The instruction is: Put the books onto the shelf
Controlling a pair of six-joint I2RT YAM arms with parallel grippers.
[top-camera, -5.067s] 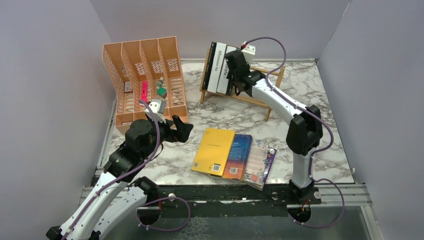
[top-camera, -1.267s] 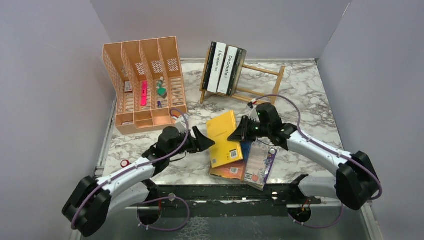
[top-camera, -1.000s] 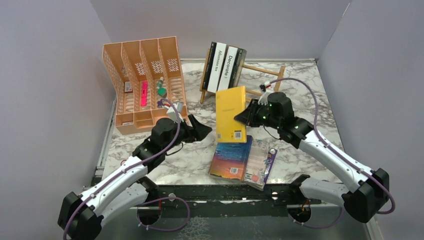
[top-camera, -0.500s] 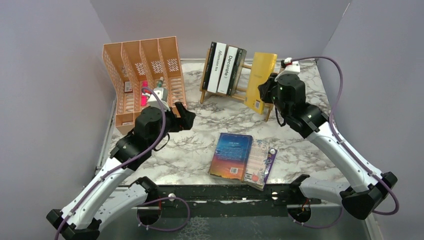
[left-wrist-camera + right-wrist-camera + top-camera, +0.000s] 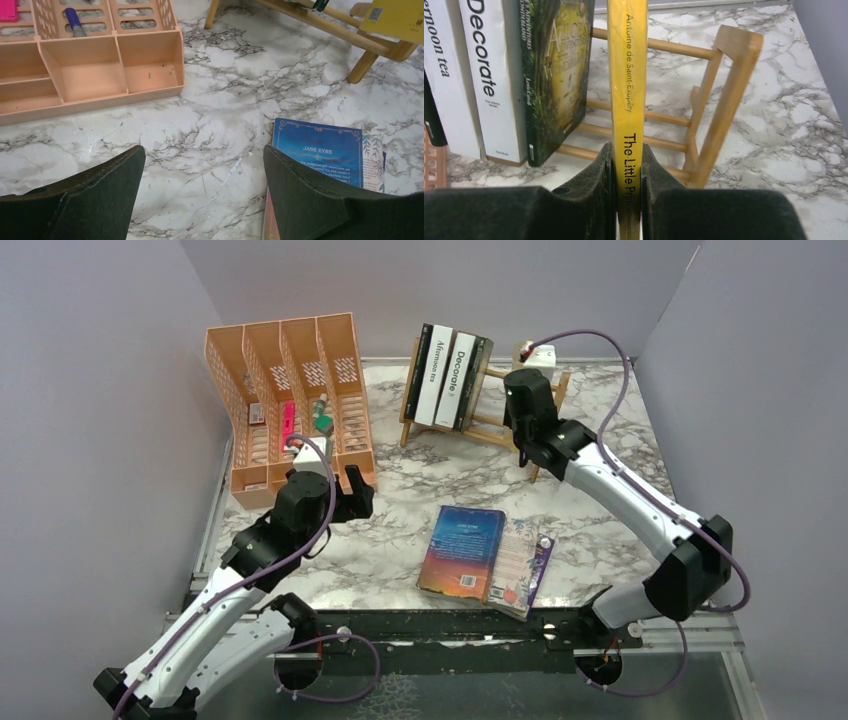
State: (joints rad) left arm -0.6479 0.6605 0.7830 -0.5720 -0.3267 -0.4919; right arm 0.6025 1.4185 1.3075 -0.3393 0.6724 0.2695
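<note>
The right claw (image 5: 628, 167) is clenched on the yellow book (image 5: 626, 75). Its dark foam pads pinch the spine low down, so the thin paperback stands upright, edge-on, fit to slide between neighbours. Straight ahead of the claw is the shelf (image 5: 724, 85), made of pale round wooden rails between tilted end frames. The free slot lies between the green book (image 5: 556, 75) on the claw's left and the end frame on its right. Further left the white "Decorate" (image 5: 489, 75) leans with the green one. I cannot tell whether the yellow book's foot touches the rails.

The left claw (image 5: 202, 155) hangs released, jaws wide, over the marbled bench (image 5: 225, 90). The glossy blue book (image 5: 320, 155) lies flat ahead to its right, against a floral book (image 5: 374, 160). Neither is shelved yet.
</note>
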